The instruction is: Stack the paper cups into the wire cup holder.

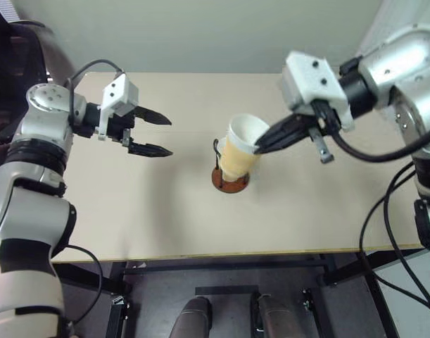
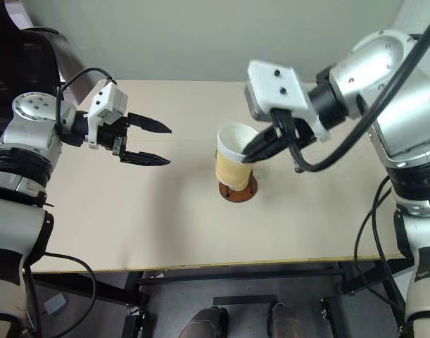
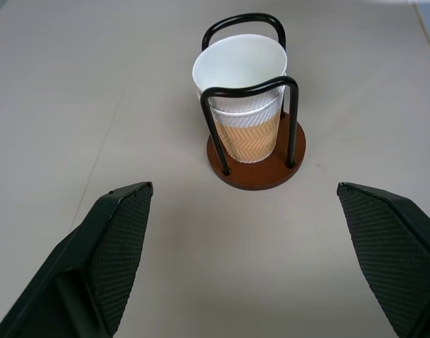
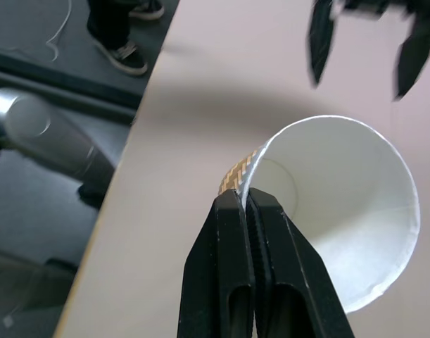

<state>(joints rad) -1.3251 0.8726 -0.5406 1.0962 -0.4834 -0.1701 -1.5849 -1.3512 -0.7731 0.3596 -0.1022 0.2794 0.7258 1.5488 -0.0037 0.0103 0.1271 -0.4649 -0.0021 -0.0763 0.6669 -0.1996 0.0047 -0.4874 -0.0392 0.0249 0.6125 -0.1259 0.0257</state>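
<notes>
The right gripper (image 4: pixel 246 204) was pinched shut on the rim of a paper cup (image 4: pixel 341 211), holding it tilted in the air above the wire cup holder (image 3: pixel 255 144). The holder stood near the middle of the beige table (image 1: pixel 165 218), with nested cups (image 3: pixel 241 98) already seated inside its black loops (at least two rims showed, one just below the other). The left gripper (image 1: pixel 150 134) hovered off to the holder's left, well apart from it, with its fingers spread wide and nothing between them. Beyond the table edge, in the right wrist view, a person's shoes (image 4: pixel 123 46) stood on the dark floor (image 4: pixel 32 211).
</notes>
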